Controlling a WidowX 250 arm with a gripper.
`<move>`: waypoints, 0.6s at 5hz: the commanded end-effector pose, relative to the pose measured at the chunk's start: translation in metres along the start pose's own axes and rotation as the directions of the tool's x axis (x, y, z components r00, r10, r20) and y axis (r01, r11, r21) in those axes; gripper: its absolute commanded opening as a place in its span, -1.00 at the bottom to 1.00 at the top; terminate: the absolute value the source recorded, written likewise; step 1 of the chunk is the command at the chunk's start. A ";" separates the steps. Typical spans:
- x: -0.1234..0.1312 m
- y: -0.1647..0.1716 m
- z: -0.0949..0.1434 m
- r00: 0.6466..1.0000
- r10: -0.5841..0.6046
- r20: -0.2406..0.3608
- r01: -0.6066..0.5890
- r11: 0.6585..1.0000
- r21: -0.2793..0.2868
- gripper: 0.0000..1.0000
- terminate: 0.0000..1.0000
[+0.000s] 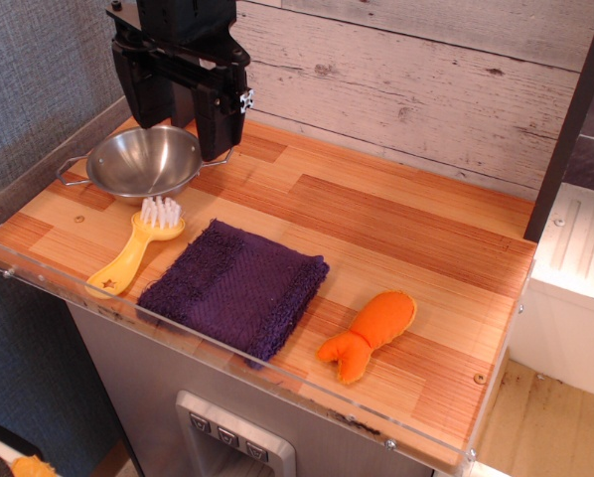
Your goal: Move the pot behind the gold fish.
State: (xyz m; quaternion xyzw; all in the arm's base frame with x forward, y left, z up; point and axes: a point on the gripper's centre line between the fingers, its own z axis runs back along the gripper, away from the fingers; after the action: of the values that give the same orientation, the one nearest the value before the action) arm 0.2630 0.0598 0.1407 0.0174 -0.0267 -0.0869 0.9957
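Observation:
The pot [138,162], a shallow shiny steel bowl with thin wire loop handles, sits at the back left of the wooden counter. My black gripper [183,134] hangs over the pot's back right rim. Its two fingers stand apart and hold nothing. The right finger [221,119] reaches down beside the pot's right edge. The gold fish [371,333], a small orange stuffed toy, lies near the front right of the counter with its forked tail toward the front, far from the gripper.
A yellow-handled brush [138,248] with white bristles lies just in front of the pot. A purple cloth [235,286] lies between the brush and the fish. A clear acrylic lip [227,363] runs along the counter's front edge. A plank wall [406,79] stands behind.

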 end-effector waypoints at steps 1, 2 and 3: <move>0.000 0.000 0.000 1.000 0.000 0.000 0.000 1.000 0.000 1.00 -1.00; 0.010 0.033 -0.006 0.999 -0.016 0.035 0.015 0.999 0.028 1.00 -1.00; 0.013 0.070 -0.014 0.998 0.015 0.057 -0.018 0.998 0.060 1.00 -1.00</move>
State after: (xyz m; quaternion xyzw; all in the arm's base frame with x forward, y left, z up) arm 0.2865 0.1207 0.1175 0.0337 -0.0406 -0.0815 0.9953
